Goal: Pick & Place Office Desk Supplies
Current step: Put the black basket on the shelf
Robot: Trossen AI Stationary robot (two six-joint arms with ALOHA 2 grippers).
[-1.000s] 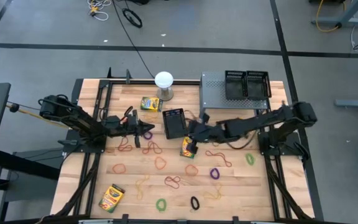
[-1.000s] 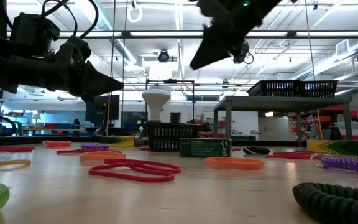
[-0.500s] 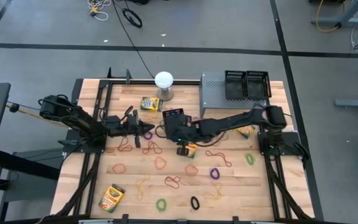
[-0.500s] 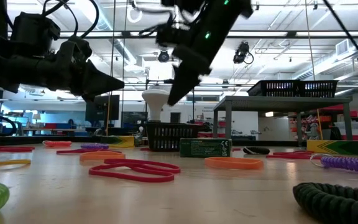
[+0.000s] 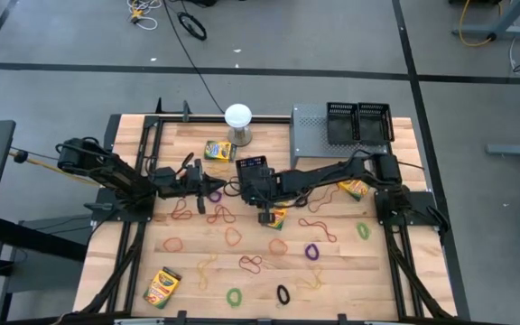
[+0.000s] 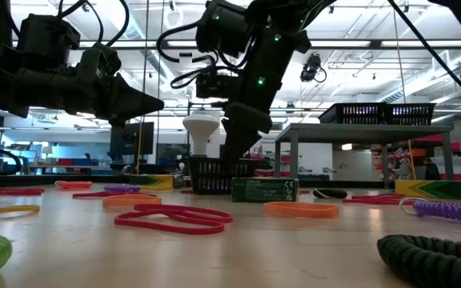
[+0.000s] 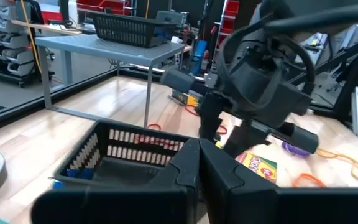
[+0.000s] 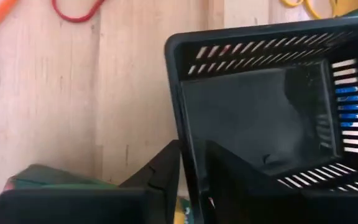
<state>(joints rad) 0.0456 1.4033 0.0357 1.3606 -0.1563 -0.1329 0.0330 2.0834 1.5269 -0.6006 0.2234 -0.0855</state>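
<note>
Bands first: thin rubber-band loops (image 5: 233,236) in red, orange, purple, green and black lie scattered over the pale wooden table (image 5: 125,262), with a small yellow-and-green cardboard crayon box (image 5: 162,285) near the front-left corner.

My left gripper (image 5: 213,191) hangs left of centre, its claw pressed together on nothing and its tip pointing at the small black mesh plastic bin (image 5: 253,175) in the middle of the table.

My right gripper (image 5: 260,188) reaches across to that bin. A second crayon box (image 5: 274,218) lies just beside the bin on its front side, a third (image 5: 218,149) sits behind it near the white globe on a short stand (image 5: 238,118), and a fourth (image 5: 355,188) lies under the right arm. Further right, two more black mesh bins (image 5: 359,122) stand side by side on the grey perforated metal riser (image 5: 310,135).

From above I cannot make out the grip. The right wrist view settles it: one finger (image 8: 163,165) is outside the bin's wall (image 8: 185,99), the other inside, closing on it. That view also shows blue through the mesh slots.

The left wrist view shows the bin (image 7: 129,152) from the side, upright on the table, with the right gripper (image 7: 219,127) at its far edge. The low view shows the bin (image 6: 214,174) resting flat on the wood.
</note>
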